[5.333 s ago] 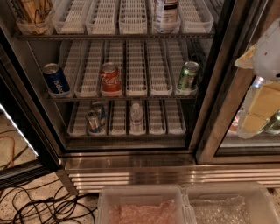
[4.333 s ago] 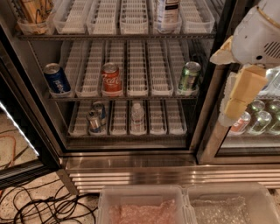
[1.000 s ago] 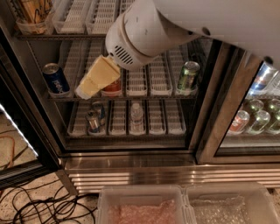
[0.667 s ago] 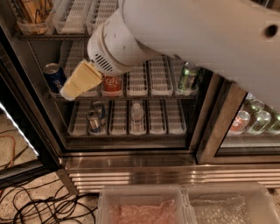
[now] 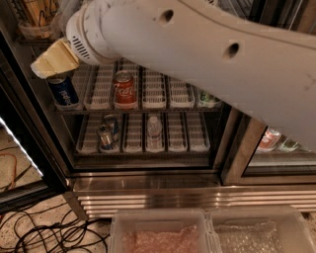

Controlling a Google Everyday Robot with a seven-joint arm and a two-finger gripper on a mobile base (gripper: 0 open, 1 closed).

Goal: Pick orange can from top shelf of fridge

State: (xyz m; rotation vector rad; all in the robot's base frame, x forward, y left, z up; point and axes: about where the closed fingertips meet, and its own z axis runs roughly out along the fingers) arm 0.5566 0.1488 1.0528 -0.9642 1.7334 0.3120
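The gripper (image 5: 49, 62), a cream-yellow wedge at the end of the thick white arm (image 5: 207, 54), hung at the upper left of the fridge (image 5: 236, 153) opening, its tip slanting down and to the left. Whether it was open or closed could not be told from this angle. The orange can (image 5: 38, 12) stood in the clear plastic tub (image 5: 33, 30) at the far left end of the top shelf (image 5: 25, 42), cut off by the upper edge of the view, so only its tan lower body showed. The gripper lay just below the tub and a little to the right, apart from the can itself; whether it touched the tub or the rack could not be made out. Directly under the gripper's tip, one rack down, stood the blue cola can (image 5: 63, 91), its top partly covered by the gripper. The red cola can (image 5: 124, 89) stood further right on that same rack among the white slotted trays (image 5: 154, 91), and a green can (image 5: 208, 97) showed partly from under the arm. On the lowest rack were two small cans (image 5: 106, 134) and a bottle (image 5: 154, 132). Below ran the steel base strip (image 5: 148, 183), with dark cables (image 5: 44, 232) on the floor at left and two clear bins (image 5: 163, 217) in the foreground.
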